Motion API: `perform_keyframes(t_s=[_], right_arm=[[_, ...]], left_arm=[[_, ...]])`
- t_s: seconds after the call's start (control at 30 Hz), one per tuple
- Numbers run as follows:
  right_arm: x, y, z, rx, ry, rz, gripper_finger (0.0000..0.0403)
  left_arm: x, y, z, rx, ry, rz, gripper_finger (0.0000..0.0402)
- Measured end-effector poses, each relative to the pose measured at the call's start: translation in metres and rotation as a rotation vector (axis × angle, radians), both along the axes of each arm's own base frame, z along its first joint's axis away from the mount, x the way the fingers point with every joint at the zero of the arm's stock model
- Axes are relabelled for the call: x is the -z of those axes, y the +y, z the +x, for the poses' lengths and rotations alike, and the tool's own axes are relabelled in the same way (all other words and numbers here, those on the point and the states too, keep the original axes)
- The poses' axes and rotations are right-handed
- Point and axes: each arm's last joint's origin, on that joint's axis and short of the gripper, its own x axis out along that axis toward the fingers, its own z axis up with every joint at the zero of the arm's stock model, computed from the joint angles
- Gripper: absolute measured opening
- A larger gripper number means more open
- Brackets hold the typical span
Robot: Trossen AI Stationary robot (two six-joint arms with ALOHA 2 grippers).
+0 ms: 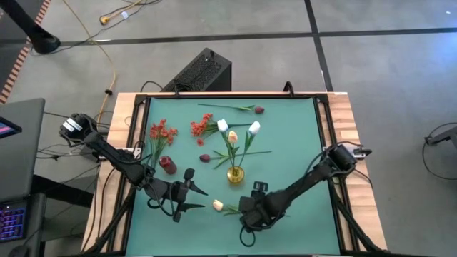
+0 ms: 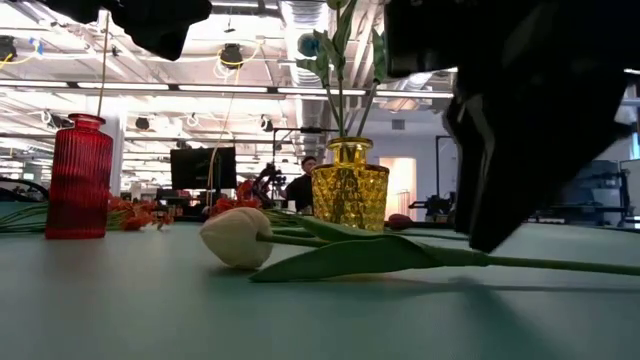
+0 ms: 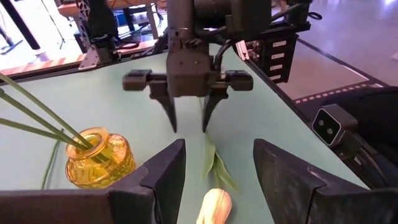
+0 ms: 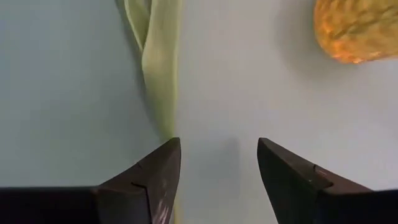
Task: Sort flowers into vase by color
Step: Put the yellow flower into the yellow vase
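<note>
While my right claw (image 1: 246, 209) hung low over the counter (image 1: 300, 128) with its fingers spread apart and nothing in them, the cream tulip (image 1: 218, 205) lay flat just in front of it, stem and leaf running back under the claw. One finger looked to be right at the stem's edge, though I couldn't tell if it touched. My guess is the spread was there to straddle the stem, since that's the only thin part worth pinching.

My left claw (image 1: 187, 191) sat close by on the other side of the tulip, also wide apart and empty, pretty much just waiting.

The yellow vase (image 1: 235, 173) stood just beyond the tulip with two white tulips (image 1: 223, 126) already in it, so that's likely where this one belongs. The red vase (image 1: 168, 165) stood further left, near the orange blossoms (image 1: 161, 132) lying loose on the counter.
</note>
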Motion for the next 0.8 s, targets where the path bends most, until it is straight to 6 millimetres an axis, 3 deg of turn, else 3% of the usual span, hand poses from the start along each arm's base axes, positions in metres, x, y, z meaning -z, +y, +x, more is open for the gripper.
perform_keyframes(t_s=[0.4, 0.8], right_arm=[[0.012, -0.005, -0.002, -0.005, 0.010, 0.043, 0.0240], [-0.019, -0.007, 0.006, 0.021, 0.058, -0.003, 0.0240]], left_arm=[[0.001, 0.000, 0.000, 0.002, 0.003, 0.009, 0.0178], [0.001, 0.000, 0.000, 0.002, 0.003, 0.009, 0.0178]])
